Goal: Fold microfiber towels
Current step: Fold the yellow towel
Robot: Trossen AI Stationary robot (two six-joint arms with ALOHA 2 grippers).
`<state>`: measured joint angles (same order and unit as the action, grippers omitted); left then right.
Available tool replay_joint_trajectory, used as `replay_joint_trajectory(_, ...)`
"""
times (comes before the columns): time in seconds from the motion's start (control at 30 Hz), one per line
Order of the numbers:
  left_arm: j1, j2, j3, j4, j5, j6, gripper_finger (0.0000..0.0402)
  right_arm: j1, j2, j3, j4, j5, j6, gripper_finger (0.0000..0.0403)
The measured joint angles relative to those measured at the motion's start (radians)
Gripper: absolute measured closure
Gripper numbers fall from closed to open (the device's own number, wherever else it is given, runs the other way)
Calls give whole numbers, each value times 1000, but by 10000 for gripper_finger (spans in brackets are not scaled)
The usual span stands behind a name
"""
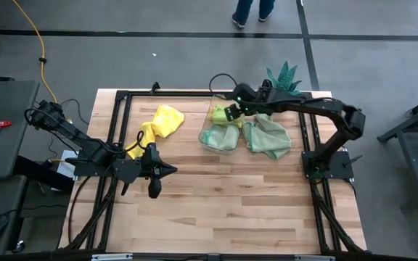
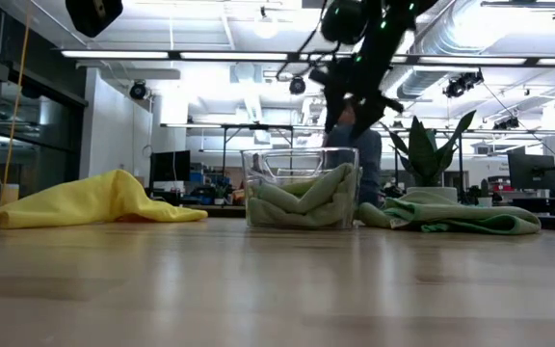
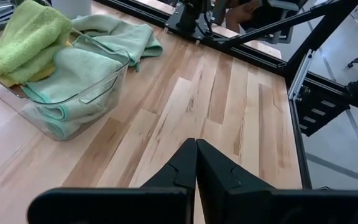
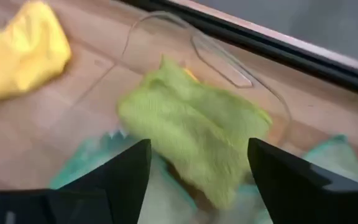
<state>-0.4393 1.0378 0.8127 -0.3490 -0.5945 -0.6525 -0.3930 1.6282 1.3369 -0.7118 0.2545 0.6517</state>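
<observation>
With folded lime green microfiber towels (image 4: 191, 134) sitting in the clear plastic bin (image 1: 220, 139), the open right tool (image 1: 232, 112) is hovering above, the crumpled yellow towel (image 1: 158, 123) at ten o'clock awaiting folding, the left tool (image 3: 196, 163) closed.

A clear plastic bin (image 2: 302, 188) stands on the wooden table (image 2: 277, 289), packed with folded green towels (image 2: 306, 202). To its left a yellow towel (image 2: 94, 200) lies crumpled on the tabletop, and on its other side a pale green towel (image 2: 451, 217) lies heaped, with a spiky potted plant (image 2: 430, 145) behind it. A dark robot arm (image 2: 359, 58) comes down from above, over the bin.
</observation>
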Motion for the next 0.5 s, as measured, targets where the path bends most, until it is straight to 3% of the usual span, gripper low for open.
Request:
replay_joint_trajectory(0.23,0,0,0,-6,-9,1,401,112,-208,-139,-107,119,-54,142)
replay_joint_trajectory(0.5,0,0,0,-6,-55,1,402,341,-636,-525,72,112,231,142)
